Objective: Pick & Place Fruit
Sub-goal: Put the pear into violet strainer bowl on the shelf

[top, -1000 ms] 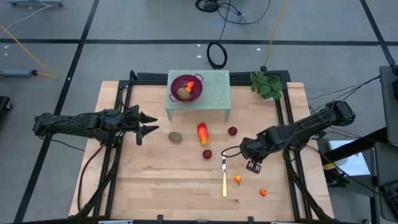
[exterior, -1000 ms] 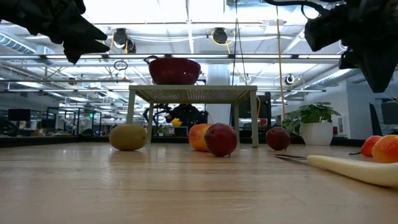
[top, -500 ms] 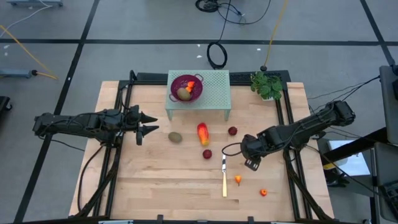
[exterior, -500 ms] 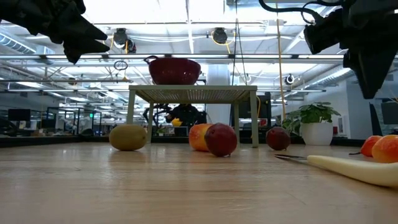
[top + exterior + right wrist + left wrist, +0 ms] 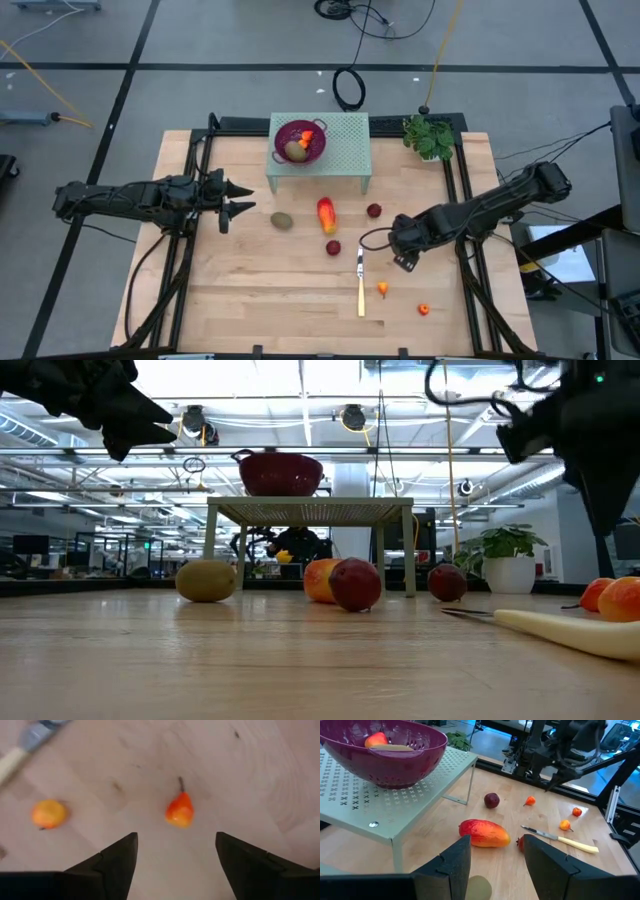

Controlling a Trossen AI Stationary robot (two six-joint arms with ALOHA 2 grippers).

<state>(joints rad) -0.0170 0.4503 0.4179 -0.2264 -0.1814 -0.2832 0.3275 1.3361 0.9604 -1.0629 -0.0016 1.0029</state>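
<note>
The big wooden table (image 5: 250, 300) fills the middle of the high view. At its top middle stands the green stand (image 5: 345, 140), with the purple bowl (image 5: 299, 140) on it. One brown-green fruit and an orange bit already lie in the bowl.

The left gripper (image 5: 240, 201) waits at the middle left. Its fingers are partly apart and hold nothing.

The right gripper (image 5: 403, 262) hangs at the middle right. A moment ago its fingers were shut. Now they stand wide apart and hold nothing. It has also slid a little toward the top of the high view. I think it is getting ready to grab a fruit.

The red-orange fruit (image 5: 327, 214), the brown-green oval (image 5: 283, 220) and two dark red balls (image 5: 374, 211) lie in the middle, well apart from that gripper. The knife (image 5: 361, 285) lies just to its lower left.

In the right wrist view a tiny orange piece (image 5: 180, 811) lies on the wood, ahead of the gap between the fingers (image 5: 117, 857). Nothing touches it yet. Another tiny piece (image 5: 48, 813) lies off to the left.
</note>
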